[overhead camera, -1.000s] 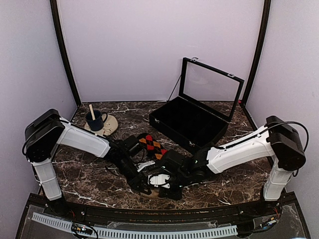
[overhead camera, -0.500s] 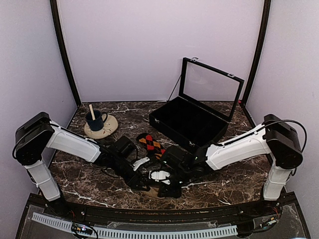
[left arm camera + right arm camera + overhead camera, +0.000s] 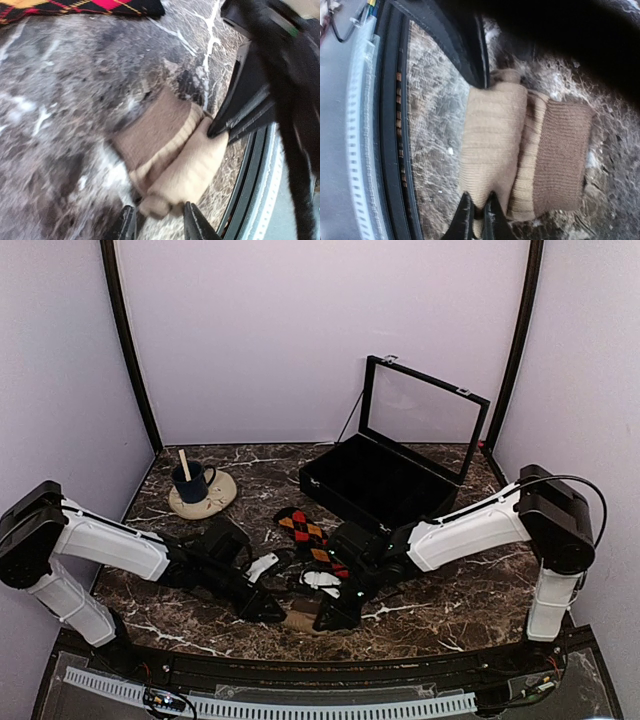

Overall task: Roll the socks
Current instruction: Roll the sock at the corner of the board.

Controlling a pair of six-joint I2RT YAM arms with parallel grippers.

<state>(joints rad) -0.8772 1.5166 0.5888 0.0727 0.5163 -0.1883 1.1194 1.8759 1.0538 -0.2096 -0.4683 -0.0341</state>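
The tan-brown ribbed sock (image 3: pixel 300 620) lies part-rolled near the table's front edge. It lies in the middle of the left wrist view (image 3: pixel 175 160) and the right wrist view (image 3: pixel 495 145). My left gripper (image 3: pixel 272 612) is open; its tips (image 3: pixel 159 227) straddle the sock's near end without clamping it. My right gripper (image 3: pixel 328 620) is shut on a fold at the roll's other end (image 3: pixel 479 212). Its black fingers (image 3: pixel 225 127) also show in the left wrist view. The black argyle sock (image 3: pixel 305 532) lies flat behind, its edge showing in the left wrist view (image 3: pixel 75 6).
An open black case with a glass lid (image 3: pixel 385 485) stands at the back right. A blue mug with a wooden stick (image 3: pixel 190 480) sits on a round coaster (image 3: pixel 215 495) at the back left. The table's black front rail (image 3: pixel 390 125) runs close beside the tan sock.
My left arm has drawn back to the left and lowered, and its gripper has slid left along the table. The right gripper has shifted slightly. The tan sock now shows between the two grippers.
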